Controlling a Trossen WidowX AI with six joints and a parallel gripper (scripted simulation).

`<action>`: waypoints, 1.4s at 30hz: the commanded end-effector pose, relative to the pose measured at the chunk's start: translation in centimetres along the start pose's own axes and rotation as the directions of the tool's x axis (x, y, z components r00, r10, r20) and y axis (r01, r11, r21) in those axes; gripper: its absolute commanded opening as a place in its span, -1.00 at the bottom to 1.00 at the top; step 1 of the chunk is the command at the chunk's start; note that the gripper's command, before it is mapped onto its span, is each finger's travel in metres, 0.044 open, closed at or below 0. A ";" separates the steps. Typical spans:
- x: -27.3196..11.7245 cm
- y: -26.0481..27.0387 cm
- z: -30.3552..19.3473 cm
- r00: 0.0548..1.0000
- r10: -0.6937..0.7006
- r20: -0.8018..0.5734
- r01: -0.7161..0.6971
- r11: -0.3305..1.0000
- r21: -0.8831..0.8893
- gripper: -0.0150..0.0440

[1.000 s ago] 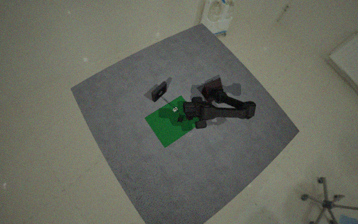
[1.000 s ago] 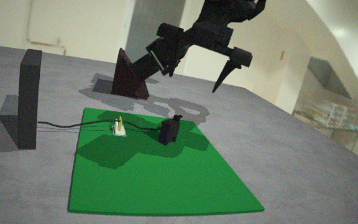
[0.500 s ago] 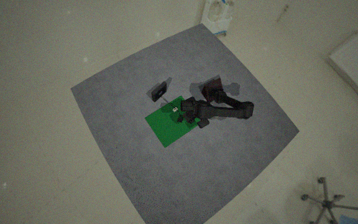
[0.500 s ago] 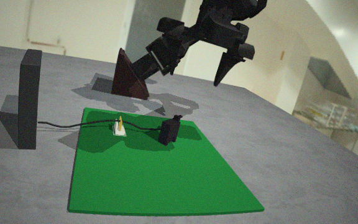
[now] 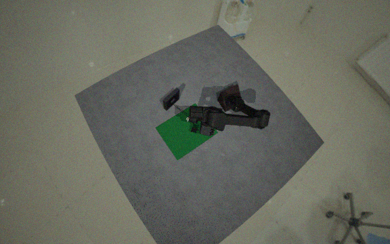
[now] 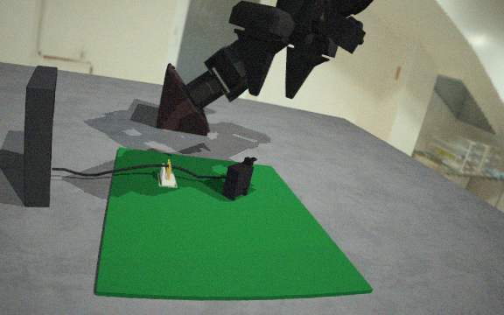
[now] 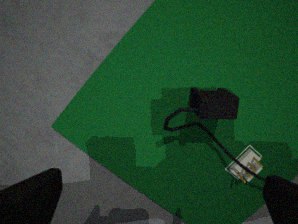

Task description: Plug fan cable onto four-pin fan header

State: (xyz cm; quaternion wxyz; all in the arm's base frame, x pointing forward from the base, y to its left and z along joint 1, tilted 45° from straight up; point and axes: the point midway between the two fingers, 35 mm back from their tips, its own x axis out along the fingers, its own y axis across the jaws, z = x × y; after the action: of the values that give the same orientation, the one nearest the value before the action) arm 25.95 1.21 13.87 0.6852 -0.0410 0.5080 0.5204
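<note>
The green board [image 5: 176, 139] [image 6: 199, 249] [image 7: 166, 43] lies flat on the grey mat [image 5: 131, 102] [image 6: 366, 175]. The white four-pin header [image 5: 187, 118] [image 6: 165, 176] [image 7: 244, 164] with yellow pins stands near the board's back edge. The black plug [image 6: 238, 179] [image 7: 213, 104] rests on the board beside the header, apart from it. Its thin cable [image 6: 86, 172] [image 7: 200, 125] runs past the header to the dark upright fan [image 5: 171, 98] [image 6: 39, 136] off the board. My gripper [image 6: 276, 87] [image 7: 165, 183] is open and empty, high above the plug and touching nothing.
The arm's dark red base [image 5: 229, 96] [image 6: 179, 109] stands on the mat behind the board. On the floor beyond the mat are a white table [image 5: 384, 68], a chair base [image 5: 352, 221] and a white container [image 5: 235, 17].
</note>
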 end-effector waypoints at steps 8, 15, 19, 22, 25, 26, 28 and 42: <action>-2.7 -4.4 0.7 1.000 -0.012 0.025 0.028 0.401 -0.916 1.00; -3.3 -5.5 0.8 0.999 -0.015 0.034 0.034 0.048 -0.998 1.00; -3.5 -5.8 0.8 0.999 -0.016 0.036 0.035 -0.063 -0.997 1.00; -3.5 -5.8 0.8 0.999 -0.016 0.036 0.035 -0.063 -0.997 1.00; -3.5 -5.8 0.8 0.999 -0.016 0.036 0.035 -0.063 -0.997 1.00; -3.5 -5.8 0.8 0.999 -0.016 0.036 0.035 -0.063 -0.997 1.00; -3.5 -5.8 0.8 0.999 -0.016 0.036 0.035 -0.063 -0.997 1.00; 1.1 -6.1 1.2 0.999 0.003 0.032 0.033 -0.047 -0.998 1.00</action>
State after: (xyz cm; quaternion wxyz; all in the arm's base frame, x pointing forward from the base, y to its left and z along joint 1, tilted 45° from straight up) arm 31.40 -2.37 12.65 0.4552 -0.5348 -0.0322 0.7112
